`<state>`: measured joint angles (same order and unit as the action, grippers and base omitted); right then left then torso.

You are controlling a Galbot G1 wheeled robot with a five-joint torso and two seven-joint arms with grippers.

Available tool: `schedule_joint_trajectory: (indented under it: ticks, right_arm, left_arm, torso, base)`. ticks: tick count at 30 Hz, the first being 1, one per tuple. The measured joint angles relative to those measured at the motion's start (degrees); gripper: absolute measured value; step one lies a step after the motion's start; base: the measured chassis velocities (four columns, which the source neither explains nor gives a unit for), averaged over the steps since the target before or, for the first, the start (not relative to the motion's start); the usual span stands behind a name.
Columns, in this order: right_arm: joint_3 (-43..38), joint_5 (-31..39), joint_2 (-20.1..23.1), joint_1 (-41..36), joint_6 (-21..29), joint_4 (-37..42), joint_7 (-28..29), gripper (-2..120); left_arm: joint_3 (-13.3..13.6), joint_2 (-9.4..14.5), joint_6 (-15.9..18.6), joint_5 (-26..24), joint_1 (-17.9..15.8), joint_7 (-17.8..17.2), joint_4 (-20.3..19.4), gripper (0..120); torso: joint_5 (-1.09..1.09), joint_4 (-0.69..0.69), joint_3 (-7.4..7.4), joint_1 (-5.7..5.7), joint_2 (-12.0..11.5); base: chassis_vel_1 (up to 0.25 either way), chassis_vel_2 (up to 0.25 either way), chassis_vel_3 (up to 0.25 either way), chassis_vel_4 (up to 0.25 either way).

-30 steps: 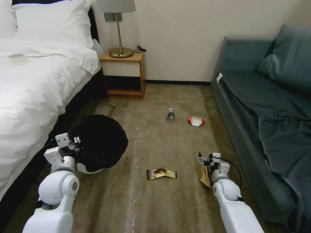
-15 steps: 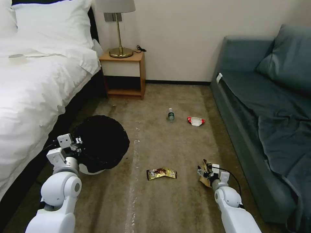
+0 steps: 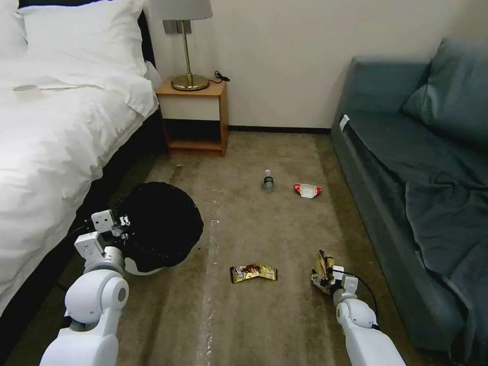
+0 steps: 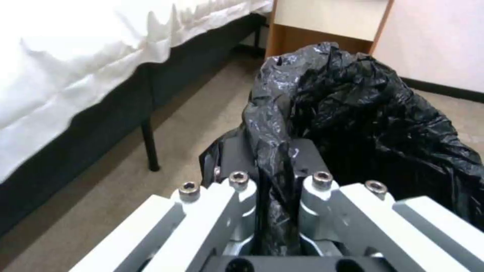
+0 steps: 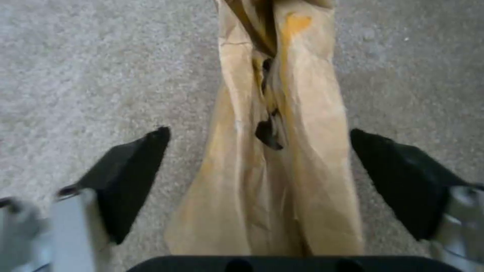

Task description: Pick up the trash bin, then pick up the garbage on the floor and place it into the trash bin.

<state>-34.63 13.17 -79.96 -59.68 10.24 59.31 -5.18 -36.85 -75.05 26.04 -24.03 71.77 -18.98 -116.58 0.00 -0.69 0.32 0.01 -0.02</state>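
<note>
The trash bin (image 3: 161, 223), white with a black bag liner, sits on the carpet beside the bed. My left gripper (image 3: 120, 222) (image 4: 272, 155) is shut on its near rim and liner (image 4: 353, 105). The garbage lies scattered: a clear bottle (image 3: 268, 180), a red-and-white wrapper (image 3: 307, 190), a gold-brown snack wrapper (image 3: 253, 273) and a tan paper bag (image 3: 321, 263) (image 5: 272, 158). Low over the carpet, my right gripper (image 3: 323, 277) (image 5: 258, 158) is open. The paper bag stands between its black fingers (image 5: 132, 177) without touching them.
A white bed (image 3: 56, 132) runs along the left and a blue-grey sofa (image 3: 406, 168) along the right. A wooden nightstand (image 3: 195, 114) with a brass lamp (image 3: 188, 46) stands at the far wall. Open carpet (image 3: 244, 223) lies between them.
My right gripper has drawn back toward me and lower, so the paper bag now sits between its open fingers. The left arm and bin have barely shifted.
</note>
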Motion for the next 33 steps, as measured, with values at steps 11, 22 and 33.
schedule_joint_trajectory:
  ticks: [11,22,33]
  right_arm:
    - [-1.9,-0.7,0.2,-0.2,-2.5,-0.8,-1.0,51]
    - [-2.4,-1.2,0.2,-0.9,-3.8,0.0,-0.4,7]
    - [-2.0,-1.8,0.0,-1.3,-4.8,1.5,-0.3,0]
  left_arm:
    - [1.5,-0.2,-0.2,0.4,-0.8,0.1,0.8,6]
    - [1.8,-0.3,-0.2,0.7,-0.8,0.1,1.1,6]
    - [2.3,-0.8,-0.4,1.1,-0.9,0.1,1.5,6]
  torso:
    - [-0.01,0.00,0.00,0.00,0.0]
    - [-0.01,0.00,0.00,0.00,0.0]
    - [-0.01,0.00,0.00,0.00,0.0]
  base:
    - [0.000,0.000,0.000,0.000]
    - [0.000,0.000,0.000,0.000]
    - [0.000,0.000,0.000,0.000]
